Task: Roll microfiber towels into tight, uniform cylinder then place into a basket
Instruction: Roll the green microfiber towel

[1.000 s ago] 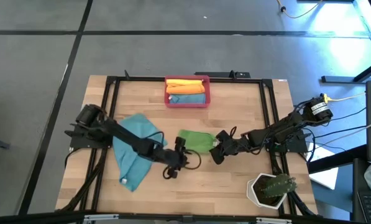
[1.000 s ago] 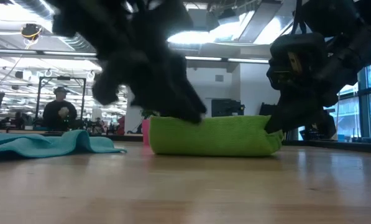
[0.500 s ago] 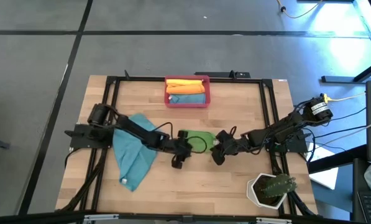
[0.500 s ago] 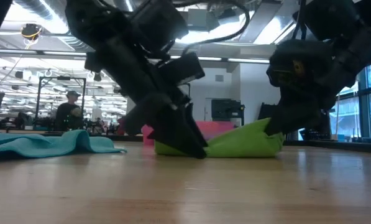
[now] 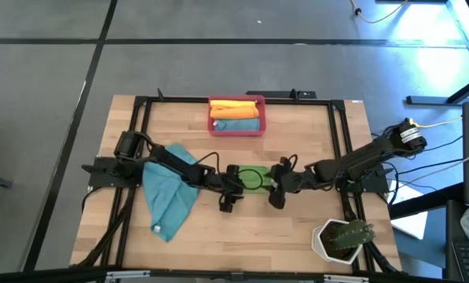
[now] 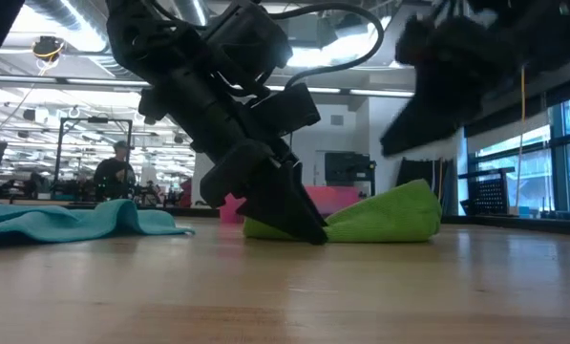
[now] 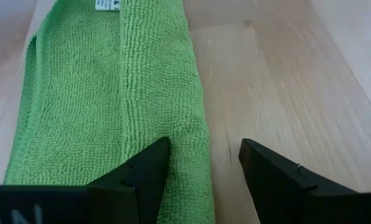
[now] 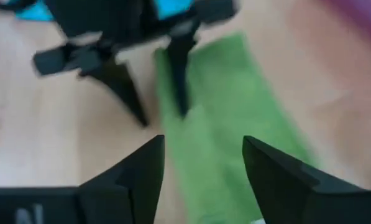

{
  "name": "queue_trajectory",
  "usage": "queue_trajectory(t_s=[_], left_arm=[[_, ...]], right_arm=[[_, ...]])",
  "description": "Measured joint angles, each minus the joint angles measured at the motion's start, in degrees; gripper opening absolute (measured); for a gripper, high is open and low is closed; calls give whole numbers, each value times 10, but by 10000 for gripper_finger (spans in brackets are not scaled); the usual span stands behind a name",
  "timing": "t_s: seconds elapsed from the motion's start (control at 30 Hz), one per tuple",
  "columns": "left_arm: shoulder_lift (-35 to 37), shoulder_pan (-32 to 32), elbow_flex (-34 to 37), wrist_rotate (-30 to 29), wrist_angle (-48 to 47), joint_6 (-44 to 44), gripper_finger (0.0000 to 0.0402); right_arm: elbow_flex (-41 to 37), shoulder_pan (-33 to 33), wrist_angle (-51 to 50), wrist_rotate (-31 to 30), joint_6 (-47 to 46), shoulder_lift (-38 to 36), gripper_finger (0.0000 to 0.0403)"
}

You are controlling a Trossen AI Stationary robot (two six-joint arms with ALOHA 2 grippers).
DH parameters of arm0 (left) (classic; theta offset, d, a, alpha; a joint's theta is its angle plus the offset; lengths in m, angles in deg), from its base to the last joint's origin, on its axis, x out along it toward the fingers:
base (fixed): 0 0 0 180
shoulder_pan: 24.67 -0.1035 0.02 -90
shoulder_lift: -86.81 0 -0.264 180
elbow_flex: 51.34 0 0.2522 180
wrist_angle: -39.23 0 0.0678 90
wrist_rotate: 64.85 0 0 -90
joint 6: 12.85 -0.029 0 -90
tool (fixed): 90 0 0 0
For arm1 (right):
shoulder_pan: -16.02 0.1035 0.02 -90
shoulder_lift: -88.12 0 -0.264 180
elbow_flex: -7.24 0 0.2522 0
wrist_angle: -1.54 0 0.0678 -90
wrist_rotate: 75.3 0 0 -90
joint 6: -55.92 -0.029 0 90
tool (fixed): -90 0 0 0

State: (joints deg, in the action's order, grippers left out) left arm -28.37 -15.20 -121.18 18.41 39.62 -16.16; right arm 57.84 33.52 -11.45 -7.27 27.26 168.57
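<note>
— Towel? Green towel, nubby microfiber folded into a long band, mid-table, long axis running between both grippers.

— Grippers?

— Left gripper, jaws spread, straddles the band's edge; right gripper gapes above its other end. Pink plastic basket sits well behind.

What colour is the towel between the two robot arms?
Green. The towel shows best in the left wrist view.

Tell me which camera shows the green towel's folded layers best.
The left wrist view: the green towel fills its left half, with fold line and label sharp, left claw open over its edge. The high view shows a small patch, the low view a side-on lump, the right wrist view a blur.
</note>
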Motion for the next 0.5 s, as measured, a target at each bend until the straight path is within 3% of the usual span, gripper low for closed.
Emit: queue_trajectory(t_s=[0.17, 0.37, 0.5], left_arm=[[0, 0, 0, 1, 0, 1, 195], [0, 0, 1, 1, 4, 1, 195], [-1, 0, 1, 2, 6, 1, 195]], right_arm=[[68, 20, -84, -57, 67, -20, 220], [79, 51, -54, -44, 114, 2, 220], [79, 64, -40, -69, 122, 43, 220]])
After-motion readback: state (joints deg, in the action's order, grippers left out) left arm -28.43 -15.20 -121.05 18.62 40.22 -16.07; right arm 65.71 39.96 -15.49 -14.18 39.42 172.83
